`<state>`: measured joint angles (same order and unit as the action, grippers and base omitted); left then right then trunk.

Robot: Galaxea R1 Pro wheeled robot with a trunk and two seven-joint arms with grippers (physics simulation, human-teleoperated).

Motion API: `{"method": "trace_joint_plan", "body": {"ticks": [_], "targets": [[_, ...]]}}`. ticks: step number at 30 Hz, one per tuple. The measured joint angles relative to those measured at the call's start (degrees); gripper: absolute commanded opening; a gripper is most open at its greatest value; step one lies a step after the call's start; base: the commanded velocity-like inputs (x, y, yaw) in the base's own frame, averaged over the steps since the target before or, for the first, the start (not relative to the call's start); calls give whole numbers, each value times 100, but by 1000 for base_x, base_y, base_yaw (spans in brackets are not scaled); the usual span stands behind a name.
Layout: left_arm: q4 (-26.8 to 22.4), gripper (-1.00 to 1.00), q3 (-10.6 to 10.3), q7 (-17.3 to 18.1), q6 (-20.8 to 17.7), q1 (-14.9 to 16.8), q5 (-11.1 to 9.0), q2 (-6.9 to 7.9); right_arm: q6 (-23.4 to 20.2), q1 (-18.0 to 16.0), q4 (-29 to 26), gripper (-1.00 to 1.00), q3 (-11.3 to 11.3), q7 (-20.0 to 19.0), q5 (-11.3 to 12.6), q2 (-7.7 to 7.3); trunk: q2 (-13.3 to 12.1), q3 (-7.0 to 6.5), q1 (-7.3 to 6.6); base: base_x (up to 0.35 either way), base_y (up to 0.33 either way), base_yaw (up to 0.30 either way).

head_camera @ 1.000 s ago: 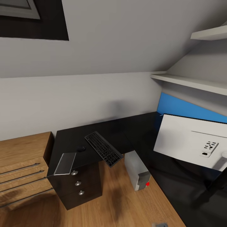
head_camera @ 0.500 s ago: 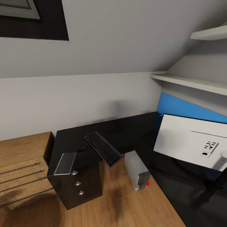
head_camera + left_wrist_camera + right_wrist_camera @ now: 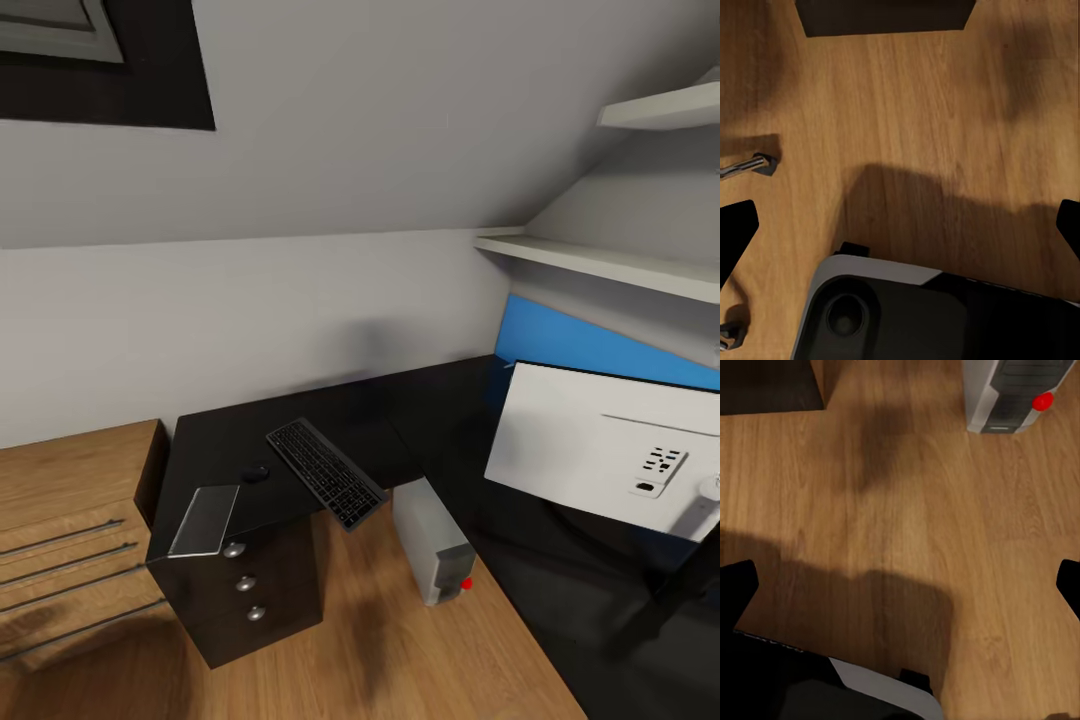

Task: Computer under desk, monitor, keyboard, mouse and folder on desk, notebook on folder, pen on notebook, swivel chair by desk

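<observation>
From my remote seat, the head camera looks down on a bedroom corner. At far left stands a light wooden chest with long bar handles (image 3: 60,500). Beside it the L-shaped desk with glossy black top (image 3: 230,440) carries a flat grey reflective sheet (image 3: 205,520) at its near left corner, above dark drawers with round silver knobs (image 3: 245,584). The small dark oval mouse (image 3: 257,473) lies just left of the slim dark-grey keyboard with black keys (image 3: 326,472), whose near end overhangs the desk edge. The boxy light-grey computer tower (image 3: 431,542) stands on the wooden floor (image 3: 400,650) in the desk's inner corner, a red dot on its front. At right, the wide monitor (image 3: 600,450) shows its light-grey back, in front of the blue back panel (image 3: 590,345).

My left gripper (image 3: 900,225) is spread wide over bare floor, its black fingertips (image 3: 735,232) at the frame edges. My right gripper (image 3: 900,585) is likewise spread wide, holding nothing, with the tower on the floor ahead of it.
</observation>
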<state>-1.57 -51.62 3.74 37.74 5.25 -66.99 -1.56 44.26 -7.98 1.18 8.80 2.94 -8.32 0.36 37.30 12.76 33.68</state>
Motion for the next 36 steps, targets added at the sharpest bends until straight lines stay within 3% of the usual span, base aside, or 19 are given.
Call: {"method": "trace_joint_plan", "body": {"ticks": [11,24,36], "targets": [[0,100,0,0,6,3,0,-1,17,5,1,100,-2,0,-4,72,0,-72,0,-3,0,-144],[-1,100,0,0,1,2,1,0,2,5,1,100,-2,0,-4,109,-1,-104,2,-209,-44,-42],[0,100,-1,0,7,5,2,0,9,5,1,100,-3,0,-4,113,0,-174,0,-25,-5,-148]]}}
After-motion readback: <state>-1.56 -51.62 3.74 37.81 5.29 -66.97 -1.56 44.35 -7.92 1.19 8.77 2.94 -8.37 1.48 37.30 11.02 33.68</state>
